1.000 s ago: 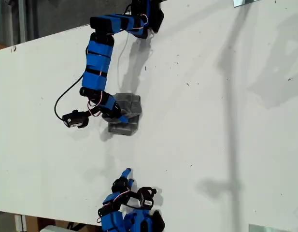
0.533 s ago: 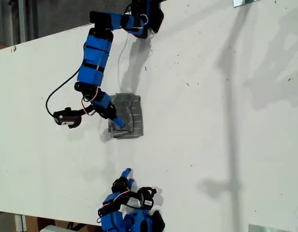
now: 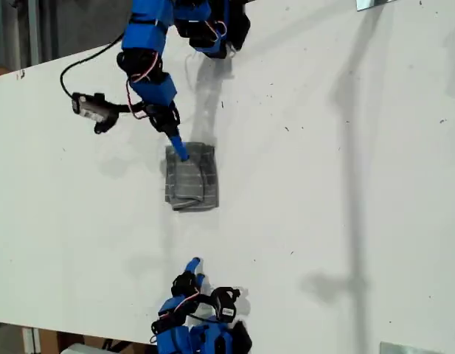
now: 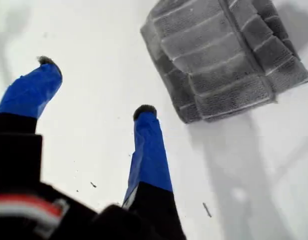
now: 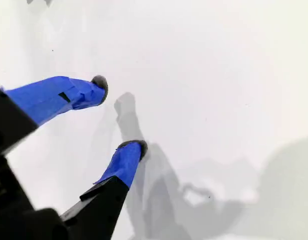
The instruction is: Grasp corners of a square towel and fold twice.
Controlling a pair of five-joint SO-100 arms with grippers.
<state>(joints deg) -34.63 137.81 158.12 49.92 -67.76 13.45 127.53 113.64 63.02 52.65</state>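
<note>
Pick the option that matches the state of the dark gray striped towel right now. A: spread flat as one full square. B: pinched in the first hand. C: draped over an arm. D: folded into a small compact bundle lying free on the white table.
D: the dark gray striped towel lies as a small layered bundle on the white table, while my first hand is open and off it.

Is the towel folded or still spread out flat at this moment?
Folded. The towel lies as a compact rectangle on the table; the first wrist view shows stacked layers at its edges. Neither gripper holds it.
</note>
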